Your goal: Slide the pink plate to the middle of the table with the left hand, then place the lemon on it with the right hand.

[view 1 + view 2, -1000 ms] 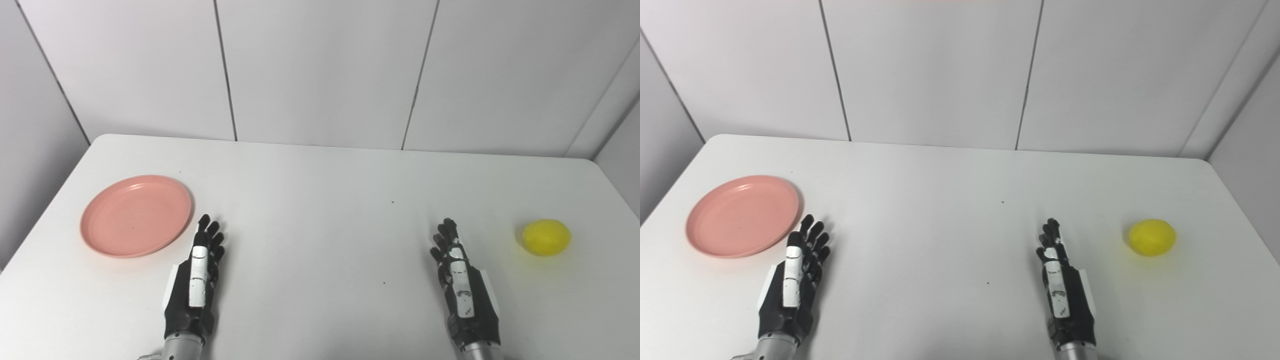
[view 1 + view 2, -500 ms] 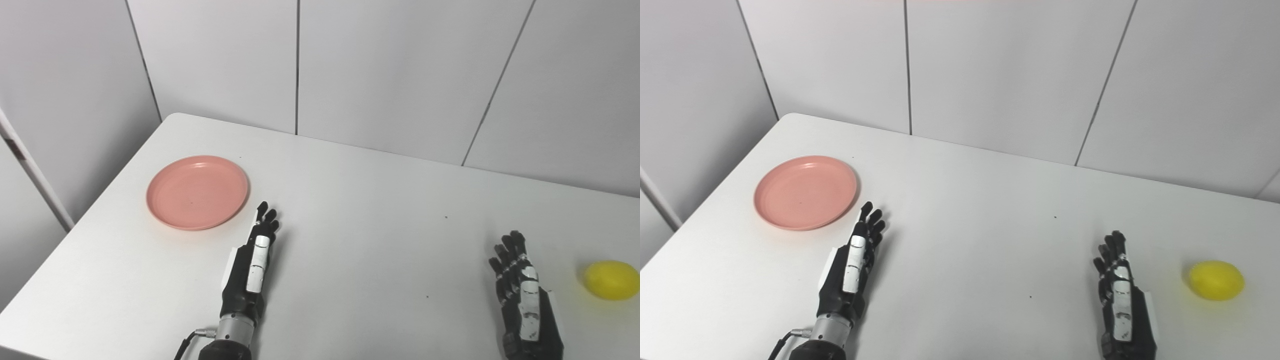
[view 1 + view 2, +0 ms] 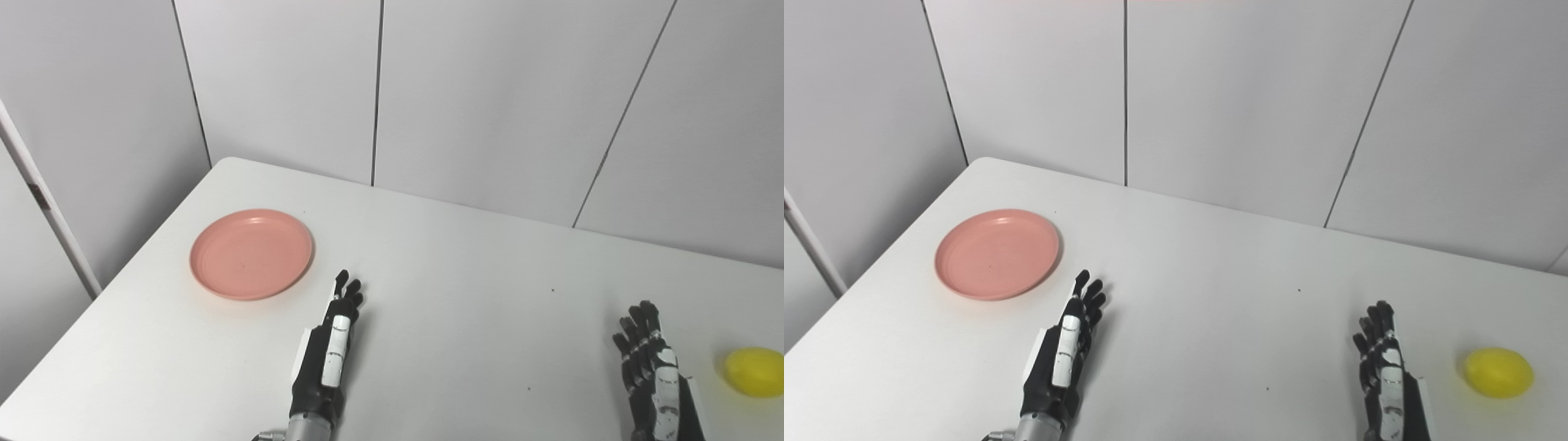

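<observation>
With the pink plate [image 3: 251, 253] sitting left of centre and the lemon [image 3: 754, 371] lying at the lower right edge, both the left hand [image 3: 327, 361] and right hand [image 3: 655, 383] are resting spread and empty, so the left should be reaching the plate's far rim and dragging flat.

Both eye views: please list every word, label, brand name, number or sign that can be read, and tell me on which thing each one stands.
None: no readable text shows in either view.
Pink plate: plain, no print.
Lemon: plain, no sticker.
Left hand and right hand: only blank white panels, no lettering visible.
Table: a few small dark specks, not characters.
Wall panels: bare, only seams.
</observation>
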